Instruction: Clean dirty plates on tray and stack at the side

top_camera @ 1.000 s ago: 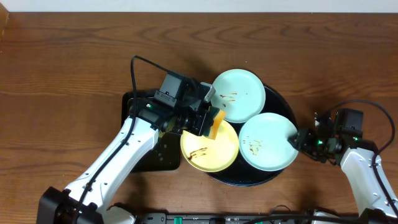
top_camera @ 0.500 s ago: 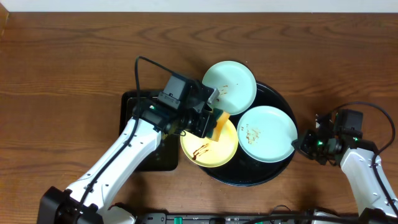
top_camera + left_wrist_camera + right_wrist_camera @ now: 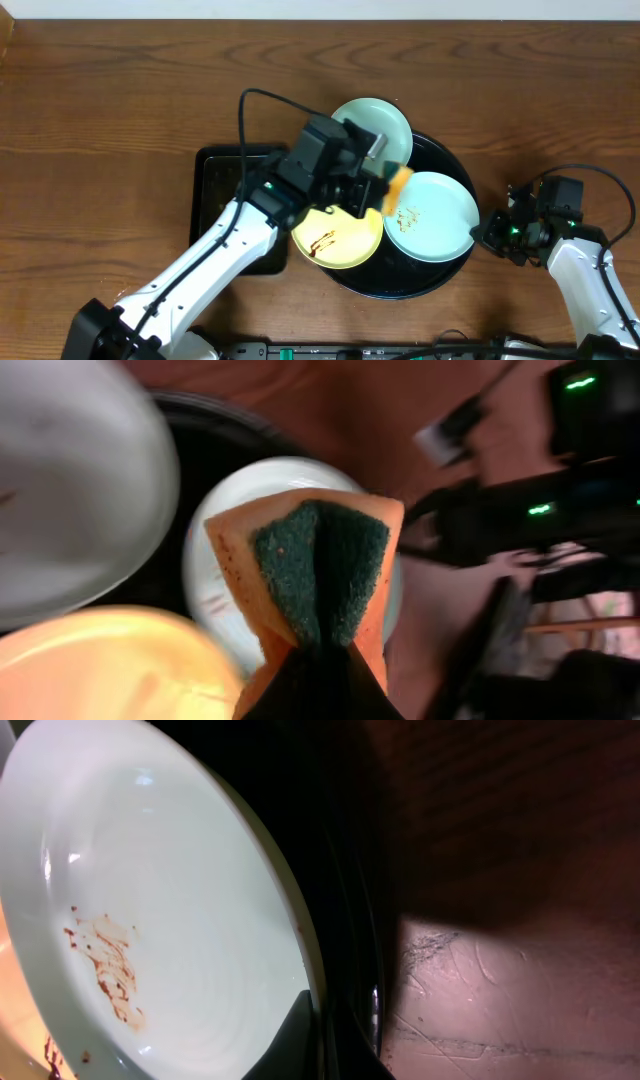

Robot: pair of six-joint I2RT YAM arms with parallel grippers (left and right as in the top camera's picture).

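Three plates lie on the round black tray (image 3: 450,160): a mint plate (image 3: 385,125) at the back, a yellow plate (image 3: 340,240) with brown smears at the front left, and a mint plate (image 3: 435,220) with brown smears on the right. My left gripper (image 3: 390,185) is shut on an orange sponge with a green scouring face (image 3: 318,575), held above the right mint plate's left edge. My right gripper (image 3: 482,232) is shut on the right rim of that mint plate (image 3: 170,920).
A smaller rectangular black tray (image 3: 215,185) lies left of the round tray, partly under my left arm. Brown wood tabletop (image 3: 100,120) lies all around. The table's far edge runs along the top.
My left gripper has carried the sponge rightward from over the yellow plate to the right mint plate's edge. The back mint plate shifted left a little earlier on. The right gripper has just shut on the right mint plate's rim.
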